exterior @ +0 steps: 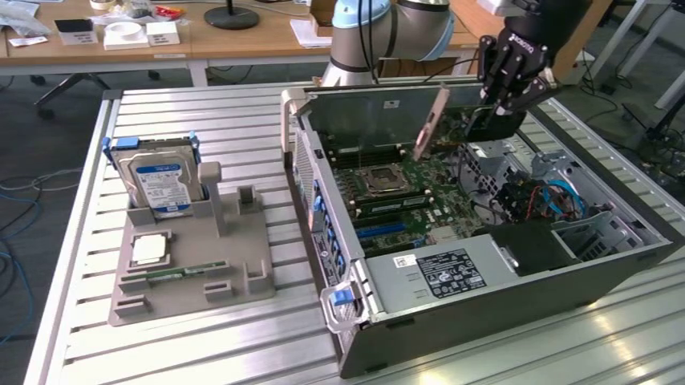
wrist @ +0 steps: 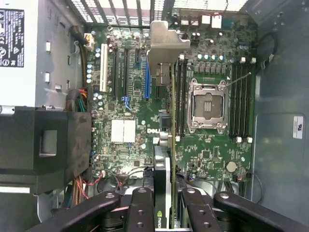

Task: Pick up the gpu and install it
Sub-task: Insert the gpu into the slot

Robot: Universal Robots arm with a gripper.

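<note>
Bench, slatted metal.

On its half toward the exterior view's left, near that edge:
- 1 grey tray.
- 1 hard drive, upright in the tray's far slot.
- 1 CPU chip, flat in the middle of the tray.
- 1 memory stick, flat just nearer than the chip.

Other half of the bench:
- 1 open case, on its side and reaching close to the near edge.
- Inside it 1 motherboard with 1 empty socket.
- 1 power supply at the near end of the case.

1 arm:
- Comes in from beyond the bench's far edge.
- The wrist is bent so the gripper points down into the far end of the case, toward the exterior view's right.
- The fingertips are about level with the case rim.

Gripper and gpu:
- The gripper is pinching 1 gpu.
- In the wrist view the black fingers press on both faces of the card.
- The card stands on edge between them.
- It runs over the motherboard just beside the socket's memory slots.
- Its silver bracket is at the end toward the case's vented wall.
- The gpu hangs inside the case, over the board.
- Whether it touches a slot, cannot tell.
</note>
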